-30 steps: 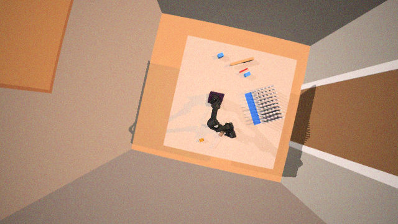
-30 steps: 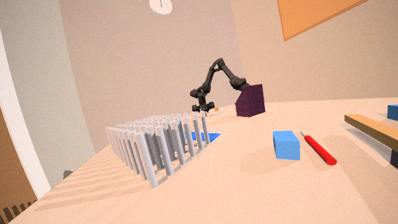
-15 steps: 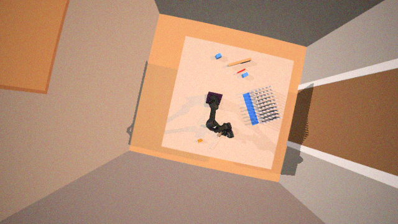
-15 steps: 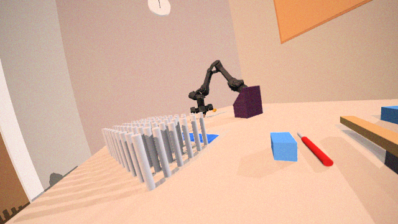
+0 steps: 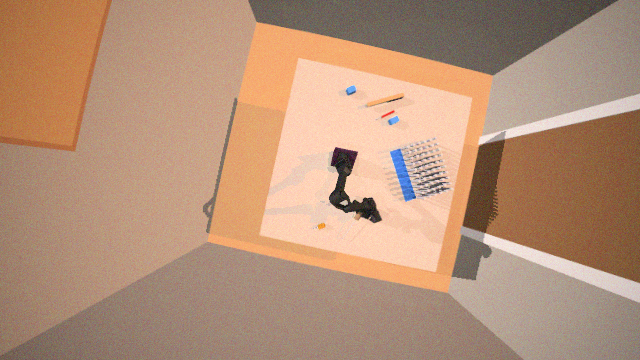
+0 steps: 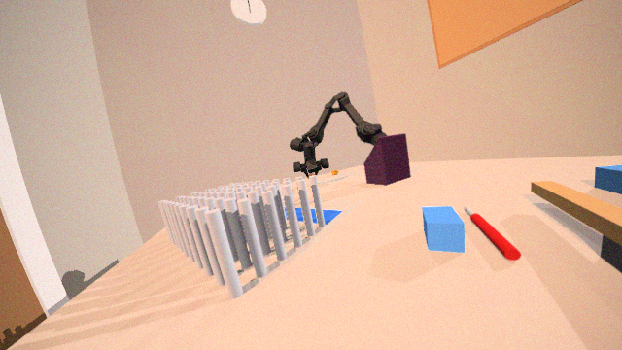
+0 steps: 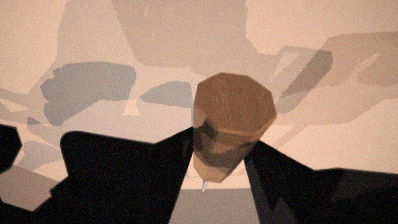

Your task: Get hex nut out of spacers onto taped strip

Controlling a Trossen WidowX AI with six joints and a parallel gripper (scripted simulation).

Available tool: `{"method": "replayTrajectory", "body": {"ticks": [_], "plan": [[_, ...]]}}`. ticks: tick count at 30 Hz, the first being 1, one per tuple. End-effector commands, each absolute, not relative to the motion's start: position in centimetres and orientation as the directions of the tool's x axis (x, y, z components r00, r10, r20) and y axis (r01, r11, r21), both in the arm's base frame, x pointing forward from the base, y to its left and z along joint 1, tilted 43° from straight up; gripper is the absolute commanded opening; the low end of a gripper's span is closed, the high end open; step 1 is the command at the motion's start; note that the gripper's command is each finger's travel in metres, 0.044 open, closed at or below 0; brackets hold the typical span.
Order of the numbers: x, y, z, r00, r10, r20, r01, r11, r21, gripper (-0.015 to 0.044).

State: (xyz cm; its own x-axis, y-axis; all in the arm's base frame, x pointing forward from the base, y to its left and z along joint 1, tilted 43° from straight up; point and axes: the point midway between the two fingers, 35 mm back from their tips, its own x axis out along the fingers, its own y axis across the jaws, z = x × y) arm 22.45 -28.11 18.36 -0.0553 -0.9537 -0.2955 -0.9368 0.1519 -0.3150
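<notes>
The claw [image 5: 361, 219] [image 6: 311, 175] [image 7: 219, 135] grips a brown tool handle [image 5: 357, 216] [image 7: 235, 105] over the worktop [image 5: 310, 125] [image 6: 389, 301] [image 7: 370, 125]. The metal spacers [image 5: 427, 167] [image 6: 249, 233] stand upright beside the blue strip [image 5: 403, 175] [image 6: 330, 216].

A plain room, kind unclear: bare walls, a wall clock [image 6: 249, 11], one broad table [image 5: 270, 50] [image 6: 389, 301].

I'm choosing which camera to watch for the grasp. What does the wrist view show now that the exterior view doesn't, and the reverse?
Only wrist: the brown wooden handle clearly, clamped between the claw's fingers, a thin pale shaft beyond it.

Only exterior: the standing spacers, the blue strip, a red-handled tool and a light blue block.

Both: part of the claw and the pale tabletop.
</notes>
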Motion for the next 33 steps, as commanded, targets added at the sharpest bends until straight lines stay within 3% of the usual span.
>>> {"method": "replayTrajectory", "body": {"ticks": [1,33], "plan": [[22.6,-27.2,19.5,-0.067,-0.951,-0.302,-0.930,0.168,-0.326,0.0000],[19.1,-19.4,28.9,-0.140,-0.957,-0.255,-0.936,0.212,-0.281,0.0000]]}}
